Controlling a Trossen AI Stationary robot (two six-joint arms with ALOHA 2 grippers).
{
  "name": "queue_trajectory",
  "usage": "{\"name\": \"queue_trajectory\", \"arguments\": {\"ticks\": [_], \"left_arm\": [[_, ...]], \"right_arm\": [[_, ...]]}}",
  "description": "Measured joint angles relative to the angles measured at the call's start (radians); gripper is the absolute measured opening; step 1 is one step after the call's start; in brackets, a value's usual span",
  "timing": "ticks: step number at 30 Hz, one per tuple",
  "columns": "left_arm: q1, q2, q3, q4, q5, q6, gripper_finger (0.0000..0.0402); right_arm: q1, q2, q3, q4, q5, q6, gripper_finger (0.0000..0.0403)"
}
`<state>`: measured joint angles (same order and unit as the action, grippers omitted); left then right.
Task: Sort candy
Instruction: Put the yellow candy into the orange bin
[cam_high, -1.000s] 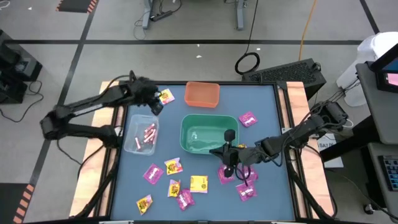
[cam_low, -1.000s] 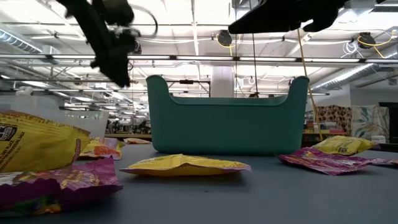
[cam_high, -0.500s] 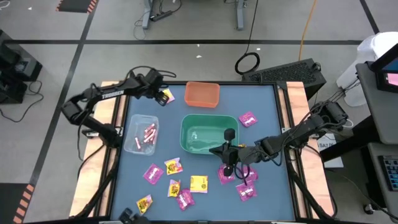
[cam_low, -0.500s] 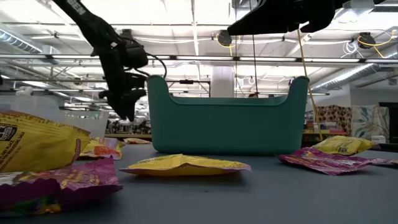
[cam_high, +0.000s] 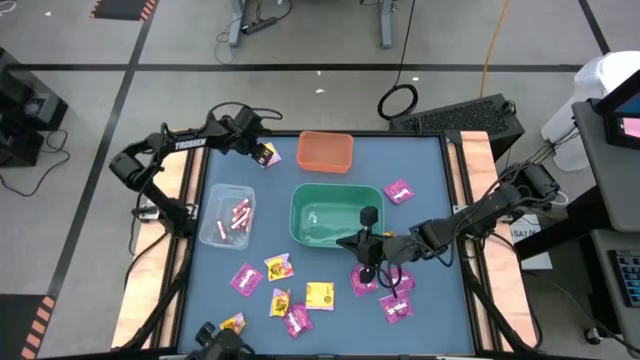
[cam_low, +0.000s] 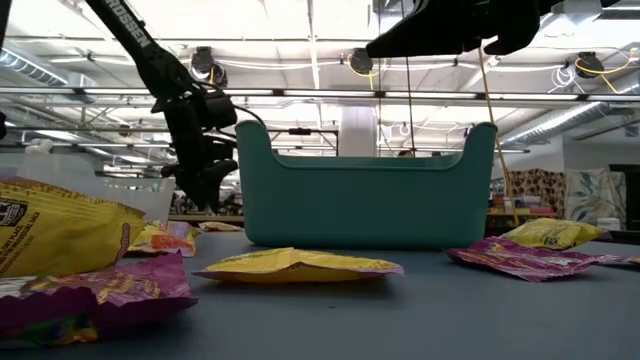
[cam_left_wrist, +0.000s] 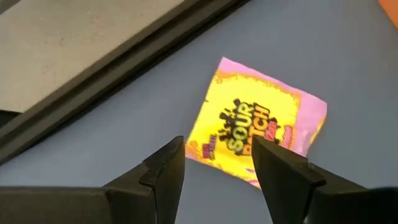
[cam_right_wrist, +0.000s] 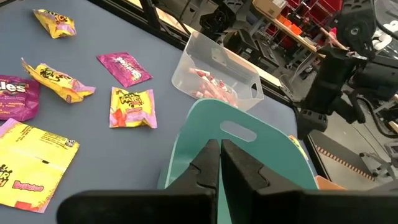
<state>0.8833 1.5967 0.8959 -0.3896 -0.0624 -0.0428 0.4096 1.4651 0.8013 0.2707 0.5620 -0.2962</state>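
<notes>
Hovering L gripper (cam_left_wrist: 214, 165) open over yellow packet (cam_left_wrist: 258, 127), lying flat, tilted diagonal

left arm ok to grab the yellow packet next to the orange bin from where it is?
Probably yes. The left pincer is open and sits right above the yellow packet, which lies flat on bare mat. The orange bin stands apart from it, so nothing seems to block the descent.
</notes>
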Motion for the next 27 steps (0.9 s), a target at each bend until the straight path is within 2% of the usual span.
{"name": "queue_trajectory", "arguments": {"ticks": [8,22,27], "left_arm": [[0.054,0.0,0.0,0.003,0.084,0.028,0.0192],[0.052,0.116,0.0,0.034,0.098,0.032,0.0191],[0.052,0.117,0.0,0.031,0.104,0.05,0.0163]], "right_arm": [[-0.04,0.0,-0.038,0.045,-0.125,0.021,0.0008],[-0.048,0.0,-0.058,0.084,-0.124,0.022,0.0008],[-0.048,0.0,-0.058,0.083,-0.124,0.021,0.0008]]}}
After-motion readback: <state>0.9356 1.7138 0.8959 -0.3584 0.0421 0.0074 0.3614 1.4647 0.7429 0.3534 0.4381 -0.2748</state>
